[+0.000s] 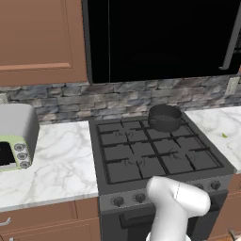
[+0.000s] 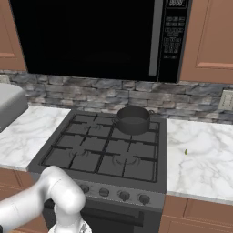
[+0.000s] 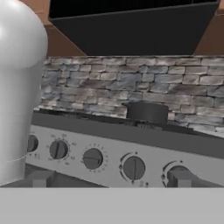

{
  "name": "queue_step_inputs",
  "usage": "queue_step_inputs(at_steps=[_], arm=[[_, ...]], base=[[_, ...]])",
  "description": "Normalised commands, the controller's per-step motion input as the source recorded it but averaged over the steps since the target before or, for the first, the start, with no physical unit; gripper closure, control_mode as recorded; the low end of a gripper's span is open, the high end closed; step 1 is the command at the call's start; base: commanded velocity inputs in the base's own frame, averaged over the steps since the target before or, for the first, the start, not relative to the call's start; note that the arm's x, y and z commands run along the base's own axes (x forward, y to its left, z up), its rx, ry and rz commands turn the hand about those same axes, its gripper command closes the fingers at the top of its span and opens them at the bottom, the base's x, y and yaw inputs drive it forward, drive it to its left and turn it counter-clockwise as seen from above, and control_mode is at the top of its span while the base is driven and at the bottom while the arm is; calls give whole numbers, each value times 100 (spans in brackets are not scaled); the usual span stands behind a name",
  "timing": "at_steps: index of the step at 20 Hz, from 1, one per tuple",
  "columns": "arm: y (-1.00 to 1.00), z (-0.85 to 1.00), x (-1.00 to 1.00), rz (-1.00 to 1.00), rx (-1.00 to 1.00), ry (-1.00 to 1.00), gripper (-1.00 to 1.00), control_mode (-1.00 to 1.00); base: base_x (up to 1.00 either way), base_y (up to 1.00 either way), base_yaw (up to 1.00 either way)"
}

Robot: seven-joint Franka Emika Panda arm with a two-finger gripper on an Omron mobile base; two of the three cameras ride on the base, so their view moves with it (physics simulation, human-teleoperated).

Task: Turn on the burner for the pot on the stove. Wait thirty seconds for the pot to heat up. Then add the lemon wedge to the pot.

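Knobs (image 3: 133, 167) in a row directly ahead of the gripper (image 3: 109, 178), fingers apart, nothing held. Pot (image 3: 147, 112) above and beyond, rear right of stove (image 1: 141, 155). Judgement: confirm which knob serves that burner, then close squarely and twist.

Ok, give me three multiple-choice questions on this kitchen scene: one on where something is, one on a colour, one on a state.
1. Where does the pot sit on the stove?
A. back right burner
B. front left burner
C. on the counter

2. What colour is the lemon wedge?
A. red
B. yellow-green
C. blue

3. What is inside the pot?
A. the lemon wedge
B. a spoon
C. nothing visible

Answers: 1 A, it stands at the rear right grate by the stone wall. 2 B, a yellow-green sliver lies on the right counter. 3 C, its interior looks bare.
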Motion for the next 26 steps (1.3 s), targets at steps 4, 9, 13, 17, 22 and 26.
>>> queue_step_inputs(at_steps=[4,9,13,17,22,26], arm=[[0,-9,53,0,0,0,-100,-100],[1,-19,52,0,0,-2,-100,-100],[14,-29,39,0,0,-12,-100,-100],[5,-16,45,0,0,-8,-100,-100],[0,-6,50,0,0,0,-100,-100],[0,-13,57,1,0,0,-100,-100]], base=[[0,0,0],[0,0,0],[0,0,0],[0,0,0],[0,0,0],[0,0,0]])
